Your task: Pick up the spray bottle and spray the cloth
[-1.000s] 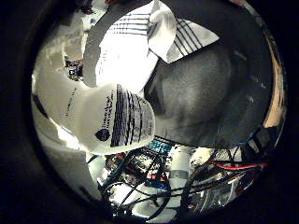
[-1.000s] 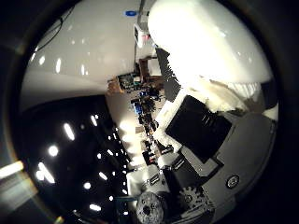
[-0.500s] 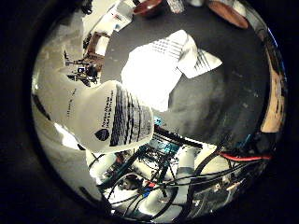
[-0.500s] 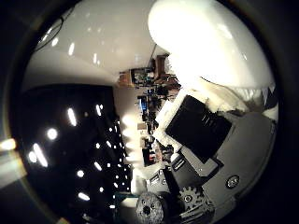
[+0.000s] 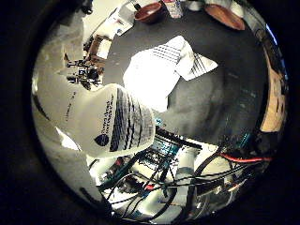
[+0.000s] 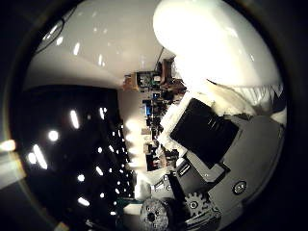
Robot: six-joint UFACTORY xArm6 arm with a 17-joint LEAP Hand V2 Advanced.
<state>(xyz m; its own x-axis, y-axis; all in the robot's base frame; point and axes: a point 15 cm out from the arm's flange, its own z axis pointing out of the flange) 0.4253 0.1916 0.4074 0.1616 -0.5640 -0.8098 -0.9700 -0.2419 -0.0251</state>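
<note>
**Hand has the bottle up over the cloth**

Hand (image 6: pixel 207 159) wrapped round the spray bottle (image 5: pixel 110 124), its white body filling the view right against the palm, so this looks like a firm, curled grip. Down below on the dark table (image 5: pixel 234 98), the striped cloth (image 5: pixel 164 70) lies spread out and rumpled, well apart from the bottle. Held aloft like this, the bottle seems to be in position for spraying. Whether anything presses the trigger, I cannot tell. A brown bowl (image 5: pixel 149 11) sits beyond the cloth.
</note>
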